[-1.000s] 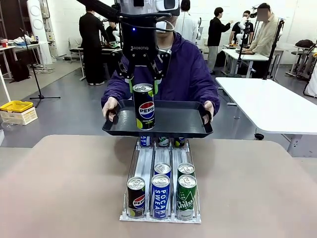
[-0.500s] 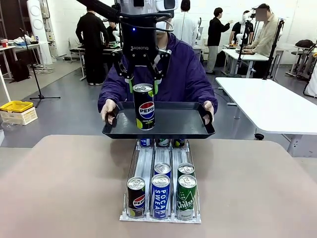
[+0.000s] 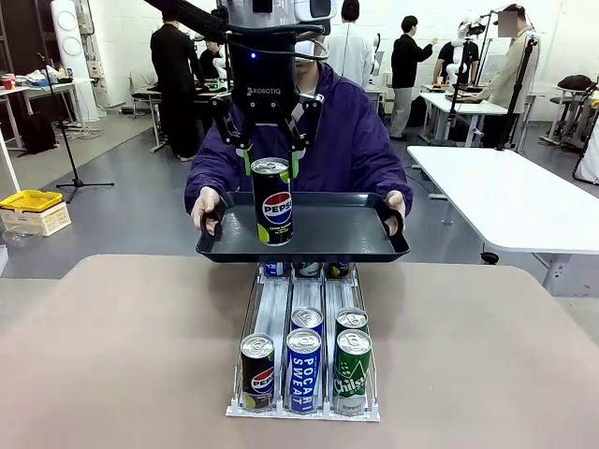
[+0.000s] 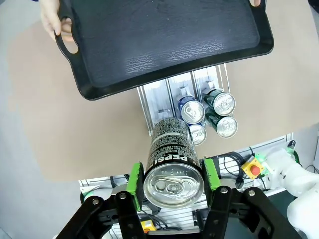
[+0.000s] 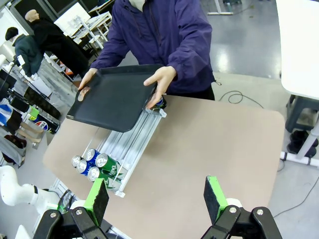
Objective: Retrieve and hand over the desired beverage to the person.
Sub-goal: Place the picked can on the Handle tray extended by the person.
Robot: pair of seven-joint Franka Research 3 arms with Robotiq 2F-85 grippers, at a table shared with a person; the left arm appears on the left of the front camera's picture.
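Note:
My left gripper [image 3: 270, 159] is shut on a black Pepsi can [image 3: 272, 201], held upright in the air near the front edge of a black tray [image 3: 356, 229]. The person [image 3: 351, 140] in a purple hooded jacket holds that tray by both handles at the far side of the table. In the left wrist view the green pads [image 4: 133, 179] clamp the can [image 4: 172, 164] by its top, with the tray [image 4: 164, 40] beyond it. In its own wrist view my right gripper [image 5: 155, 195] hangs open and empty high above the table, looking down at the person [image 5: 164, 30] and tray [image 5: 117, 97].
A white three-lane can rack [image 3: 304, 355] sits on the tan table [image 3: 122, 346] with a Pepsi, a Pocari Sweat and a Chilsung can at its front and more behind. A white table [image 3: 515, 196] stands at the right. Other people stand in the background.
The person has shifted the tray slightly to the right and steadied it. My left gripper and the Pepsi can have stayed almost still.

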